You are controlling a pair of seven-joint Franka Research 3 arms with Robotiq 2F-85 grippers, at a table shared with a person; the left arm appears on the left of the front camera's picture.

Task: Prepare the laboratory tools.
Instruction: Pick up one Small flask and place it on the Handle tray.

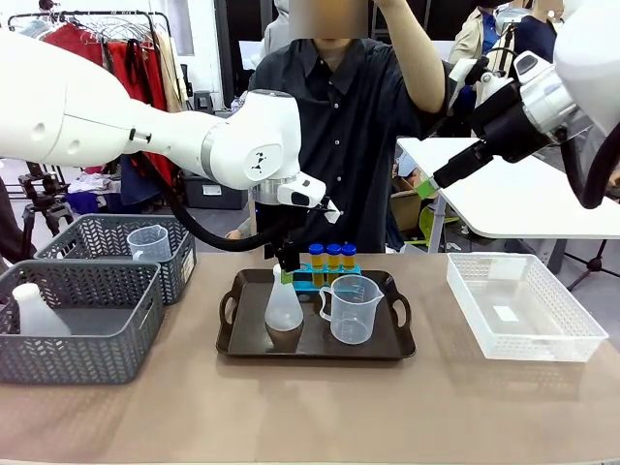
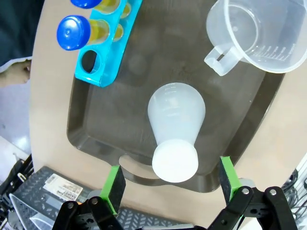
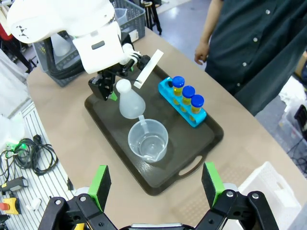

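Observation:
A translucent white conical flask (image 1: pixel 284 308) (image 2: pixel 175 117) (image 3: pixel 128 104) stands upright on the dark brown tray (image 1: pixel 247 344). My left gripper (image 1: pixel 287 260) (image 2: pixel 171 181) (image 3: pixel 108 89) hangs open just above it, a green pad on either side of the flask's top, not touching. The clear handled beaker (image 1: pixel 351 310) (image 2: pixel 259 33) (image 3: pixel 147 140) stands beside the flask. Behind them the blue rack (image 1: pixel 312 282) (image 2: pixel 103 52) (image 3: pixel 184 109) holds three yellow blue-capped tubes (image 1: pixel 332 255) (image 3: pixel 184 93); its end hole is empty. My right gripper (image 1: pixel 426 184) (image 3: pixel 156 184) is open, raised well above the table to the right.
Two grey mesh baskets (image 1: pixel 97 329) stand at the left, one with a clear beaker (image 1: pixel 148 242), the other with a white bottle (image 1: pixel 34 312). A white mesh basket (image 1: pixel 523 308) sits at the right. A person (image 1: pixel 349 126) stands behind the tray.

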